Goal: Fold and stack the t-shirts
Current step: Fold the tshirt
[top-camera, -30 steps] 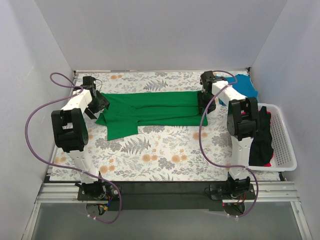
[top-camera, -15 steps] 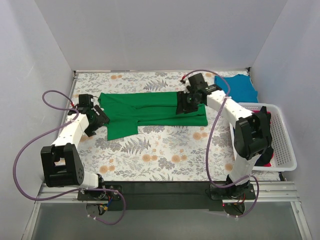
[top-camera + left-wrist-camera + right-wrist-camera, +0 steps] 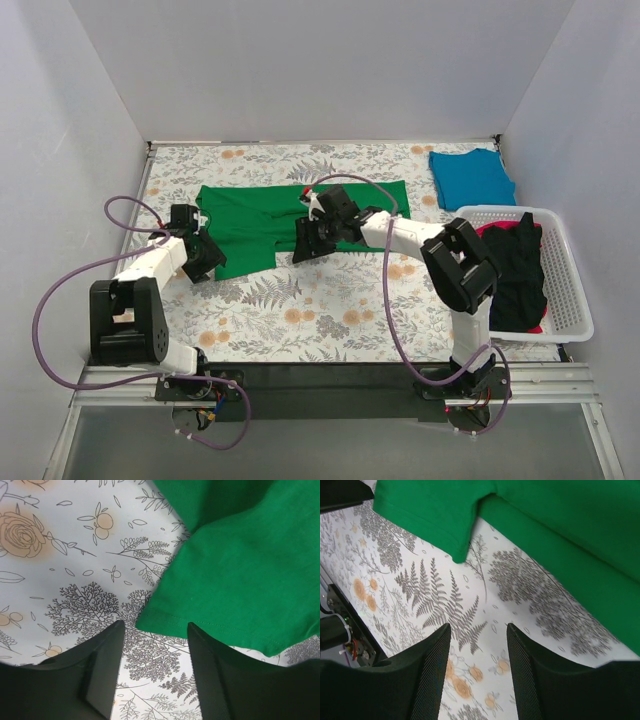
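Within the last second the right arm has swung from the far right end of the green t-shirt (image 3: 260,212) to the middle of its near edge. The left arm has meanwhile drawn back toward its base and dropped low beside the shirt's left side. The shirt itself lies much where it did, a long strip across the far half of the floral worktop (image 3: 330,310). One sleeve (image 3: 245,258) sticks out toward the near left. The right pincer (image 3: 308,243) is wide apart and carries nothing; its wrist view shows bare worktop between the fingers, with the green hem beyond. The left pincer (image 3: 207,258) is also spread wide and empty, its fingers (image 3: 107,650) either side of the sleeve's corner without gripping it. This suggests the lengthwise fold is set down and released, and the protruding sleeve looks like the next thing to tuck in. The teal-blue t-shirt (image 3: 472,178) lies in the far right corner. The black t-shirt (image 3: 522,275) waits in the white basket (image 3: 568,300).
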Motion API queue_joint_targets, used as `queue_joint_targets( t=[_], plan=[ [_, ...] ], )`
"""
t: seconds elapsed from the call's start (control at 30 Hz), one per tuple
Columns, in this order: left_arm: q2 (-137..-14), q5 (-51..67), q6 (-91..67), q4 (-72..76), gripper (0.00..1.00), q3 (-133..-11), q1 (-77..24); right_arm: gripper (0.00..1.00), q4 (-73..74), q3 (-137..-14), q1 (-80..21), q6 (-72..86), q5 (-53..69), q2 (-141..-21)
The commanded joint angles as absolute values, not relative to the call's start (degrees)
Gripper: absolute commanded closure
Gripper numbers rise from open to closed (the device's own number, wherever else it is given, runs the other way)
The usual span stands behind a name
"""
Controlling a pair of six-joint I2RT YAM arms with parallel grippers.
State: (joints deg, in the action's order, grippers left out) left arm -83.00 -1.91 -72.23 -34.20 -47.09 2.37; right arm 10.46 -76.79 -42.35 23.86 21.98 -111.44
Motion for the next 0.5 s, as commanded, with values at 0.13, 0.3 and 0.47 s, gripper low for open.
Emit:
queue_joint_targets(
  t=[0.13,0.3,0.47],
  plan=[
    [-84.9,-1.84,-73.39,-30.32,0.58,-45.27,1.41,0.46,-4.3,-78.05,-46.84,32.08,20.74,-118.29],
    [-85.52,-2.99,-73.65,-29.71,0.63,-44.3,1.41,0.46,-6.68,-78.75,-48.6,34.54,19.96,-121.63],
    [-86.04,-3.16,-74.27,-27.69,0.71,-42.8,1.32,0.46,-7.47,-78.66,-49.48,37.44,17.93,-123.66]
  ],
)
